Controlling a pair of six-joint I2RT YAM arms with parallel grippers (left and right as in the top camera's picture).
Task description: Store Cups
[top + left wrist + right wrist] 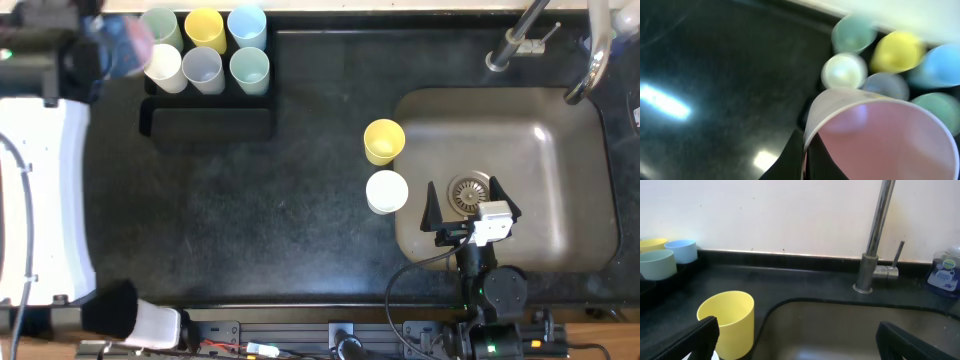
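Two cups wait on the table just beside the sink's (pixel 560 230) left rim: a yellow cup (pixel 384 141) and, nearer the front edge, a white cup (pixel 387 192). Both stand mouth-up, near each other but apart. Your left gripper (pixel 805 160) has its jaws clenched on the wall of a pink cup (pixel 880 140), seemingly one jaw inside the rim and one outside, a pinch that leaves the base free for setting down. It hangs at the table's far left corner, just beside the black rack (pixel 210 125). Six cups fill the rack's two back rows and its front row is bare, so I judge that row the likely slot for the pink cup. Your right gripper (pixel 468 202) sits over the sink with its jaws released and nothing between them. It faces the back wall, and off to its left is the yellow cup, which looks well placed for your next pick.
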